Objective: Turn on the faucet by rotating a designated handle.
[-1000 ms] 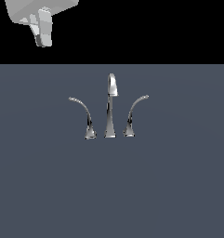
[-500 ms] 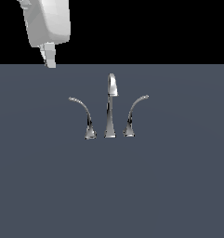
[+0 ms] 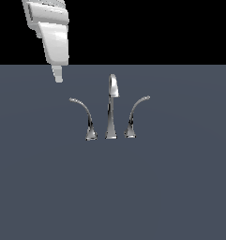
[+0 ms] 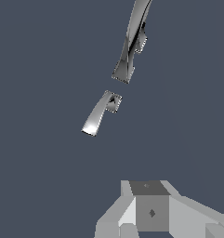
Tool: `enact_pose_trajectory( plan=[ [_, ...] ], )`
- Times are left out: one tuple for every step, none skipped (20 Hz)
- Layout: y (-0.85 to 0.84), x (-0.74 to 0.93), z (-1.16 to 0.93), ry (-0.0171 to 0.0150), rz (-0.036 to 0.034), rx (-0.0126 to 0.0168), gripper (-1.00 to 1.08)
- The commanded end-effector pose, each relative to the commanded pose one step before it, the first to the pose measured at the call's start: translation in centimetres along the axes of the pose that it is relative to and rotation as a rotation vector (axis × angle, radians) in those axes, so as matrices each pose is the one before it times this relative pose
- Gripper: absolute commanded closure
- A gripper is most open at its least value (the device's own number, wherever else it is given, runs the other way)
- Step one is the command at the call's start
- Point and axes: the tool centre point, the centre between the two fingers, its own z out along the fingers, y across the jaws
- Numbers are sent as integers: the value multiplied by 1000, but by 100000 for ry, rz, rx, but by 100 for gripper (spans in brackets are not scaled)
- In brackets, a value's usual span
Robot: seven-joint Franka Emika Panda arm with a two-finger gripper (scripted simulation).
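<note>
Lower now, fingers (image 3: 58, 75) hover over slate surface (image 3: 180, 187) near handle (image 3: 84, 112).

- Surface (image 3: 180, 187) — flat, plain slate-grey.
- Faucet (image 3: 111, 108) stands upright on it: spout in the middle.
- Handle (image 3: 84, 117) on the exterior view's left — base just beside the spout's.
- Mirrored lever (image 3: 134, 115) opposite.
</note>
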Motion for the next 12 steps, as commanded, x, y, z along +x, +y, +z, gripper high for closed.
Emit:
enact_pose_trajectory(
  plan=[
    [-1110, 560, 1026, 195, 4951, 22, 108],
    [-449, 228, 413, 79, 1989, -17, 108],
    [-456, 233, 420, 84, 2022, -19, 108],
    [-465, 239, 427, 88, 2063, -22, 108],
    [-475, 246, 436, 93, 2108, -24, 108],
    [-486, 252, 444, 98, 2153, -26, 108],
    [-484, 253, 442, 100, 2146, -26, 108],
    [-472, 247, 429, 98, 2089, -26, 108],
    [-459, 242, 414, 93, 2031, -25, 108],
    [-446, 235, 399, 88, 1968, -23, 108],
    [-430, 228, 383, 85, 1898, -22, 108],
    [-412, 218, 366, 82, 1816, -21, 108]
  ],
)
